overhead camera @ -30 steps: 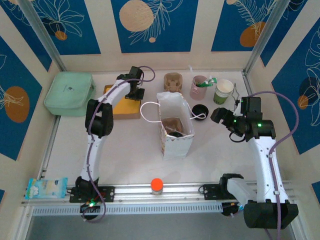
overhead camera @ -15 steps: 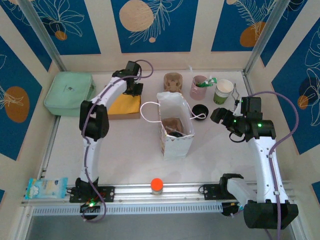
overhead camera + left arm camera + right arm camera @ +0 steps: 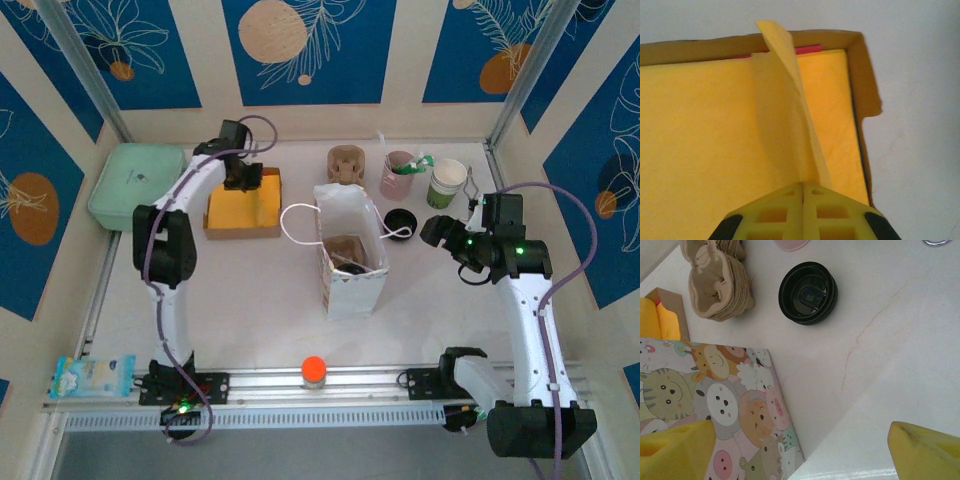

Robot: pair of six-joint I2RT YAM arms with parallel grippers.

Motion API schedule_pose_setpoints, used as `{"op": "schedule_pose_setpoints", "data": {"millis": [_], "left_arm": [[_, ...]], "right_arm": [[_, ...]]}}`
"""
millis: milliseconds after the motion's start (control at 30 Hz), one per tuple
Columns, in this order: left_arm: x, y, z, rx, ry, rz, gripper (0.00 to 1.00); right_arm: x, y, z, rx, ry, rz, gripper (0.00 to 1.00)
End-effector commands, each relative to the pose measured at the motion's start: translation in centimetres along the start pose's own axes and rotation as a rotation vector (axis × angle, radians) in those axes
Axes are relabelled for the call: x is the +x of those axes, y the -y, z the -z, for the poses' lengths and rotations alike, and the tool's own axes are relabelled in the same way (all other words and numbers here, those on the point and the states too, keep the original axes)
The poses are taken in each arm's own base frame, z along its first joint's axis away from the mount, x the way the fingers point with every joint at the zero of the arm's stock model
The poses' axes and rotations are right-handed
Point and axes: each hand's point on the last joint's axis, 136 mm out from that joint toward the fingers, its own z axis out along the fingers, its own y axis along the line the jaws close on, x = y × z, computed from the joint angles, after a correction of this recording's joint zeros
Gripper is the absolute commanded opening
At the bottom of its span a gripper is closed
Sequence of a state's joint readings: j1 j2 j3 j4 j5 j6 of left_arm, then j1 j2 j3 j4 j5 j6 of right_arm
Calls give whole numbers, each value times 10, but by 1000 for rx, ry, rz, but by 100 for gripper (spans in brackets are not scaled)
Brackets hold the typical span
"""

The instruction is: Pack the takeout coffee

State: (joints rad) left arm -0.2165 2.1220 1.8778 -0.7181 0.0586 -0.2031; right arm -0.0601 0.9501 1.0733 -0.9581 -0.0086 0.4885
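Standing upright, takeout coffee, axis vertical

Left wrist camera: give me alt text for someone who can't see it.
The left gripper, shut, pinches one yellow paper sheet, its edge raised off a matching stack. The stack fills an open brown cardboard box on a pale table.

Your takeout coffee lids are lying on the counter, just beside the right side of the cartoon-print paper bag and close to its white loop handle. From overhead you really just get the round black lid: glossy, raised rim, small sip tab in the middle, lying flat. There's no cup body underneath. They're a bit nearer you than the pink cup, not touching it.
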Motion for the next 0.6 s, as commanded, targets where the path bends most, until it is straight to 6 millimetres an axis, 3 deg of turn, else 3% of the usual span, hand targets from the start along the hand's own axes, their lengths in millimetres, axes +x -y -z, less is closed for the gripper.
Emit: {"op": "schedule_pose_setpoints", "data": {"millis": [0,567], "left_arm": [[-12,-15,22,45,56,70,0],[-9,-129,15,-89,30,325,2]], "right_arm": [[-2,-12,11,-49,12,1,89],[0,-23,16,-77,8,24,90]]}}
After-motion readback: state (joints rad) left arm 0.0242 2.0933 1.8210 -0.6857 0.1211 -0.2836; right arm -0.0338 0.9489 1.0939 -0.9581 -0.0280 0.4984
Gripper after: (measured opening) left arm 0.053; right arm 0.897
